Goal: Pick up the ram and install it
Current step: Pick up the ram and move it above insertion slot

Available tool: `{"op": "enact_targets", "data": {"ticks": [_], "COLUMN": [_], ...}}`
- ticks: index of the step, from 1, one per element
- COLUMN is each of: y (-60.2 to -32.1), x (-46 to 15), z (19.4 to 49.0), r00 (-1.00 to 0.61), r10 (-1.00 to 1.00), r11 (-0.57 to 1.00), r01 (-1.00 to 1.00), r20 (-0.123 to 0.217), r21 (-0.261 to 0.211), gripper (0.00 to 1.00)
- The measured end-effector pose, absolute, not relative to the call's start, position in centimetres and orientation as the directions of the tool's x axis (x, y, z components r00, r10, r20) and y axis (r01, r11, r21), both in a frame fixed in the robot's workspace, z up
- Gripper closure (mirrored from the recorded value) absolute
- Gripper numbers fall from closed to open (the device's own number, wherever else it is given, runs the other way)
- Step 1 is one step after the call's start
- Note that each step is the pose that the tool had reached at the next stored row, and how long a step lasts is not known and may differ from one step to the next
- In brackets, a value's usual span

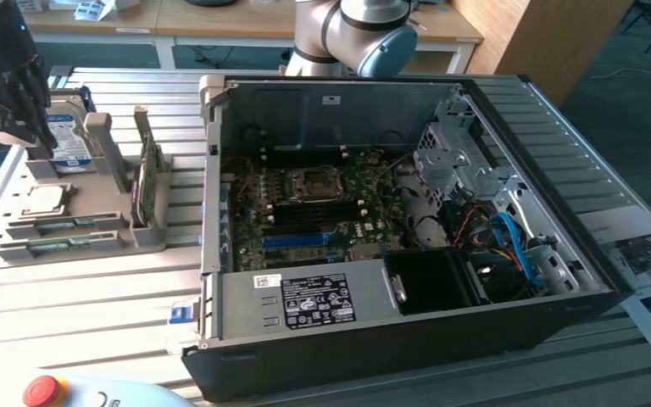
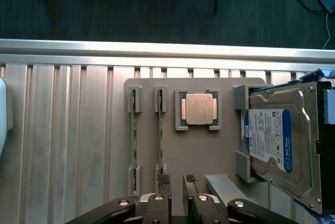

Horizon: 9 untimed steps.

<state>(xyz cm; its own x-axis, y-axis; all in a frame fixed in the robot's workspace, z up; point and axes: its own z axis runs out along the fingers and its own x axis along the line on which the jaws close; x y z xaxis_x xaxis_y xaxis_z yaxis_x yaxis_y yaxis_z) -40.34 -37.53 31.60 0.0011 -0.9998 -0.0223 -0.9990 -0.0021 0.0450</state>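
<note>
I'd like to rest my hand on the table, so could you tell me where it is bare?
The widest bare slats lie between the grey parts holder and the red stop button. The gap between holder and computer case is narrow, and papers lie at the exterior view's right.

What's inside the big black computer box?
A green motherboard with a processor socket, blue cables and a black shroud. What lies under that shroud is covered.

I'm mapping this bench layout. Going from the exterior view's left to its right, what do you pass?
gripper → hard drive → upright green card → open computer case → printed papers
</note>
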Motion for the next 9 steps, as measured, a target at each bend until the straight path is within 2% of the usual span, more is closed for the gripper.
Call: {"op": "enact_targets", "data": {"ticks": [9], "y": [-37.5], "x": [-40.3], "z": [30.0], "r00": [0.001], "r10": [-1.000], "r11": [-0.002], "r01": [-0.999], "r20": [-0.022], "r21": [0.045], "gripper": [0.76]}}
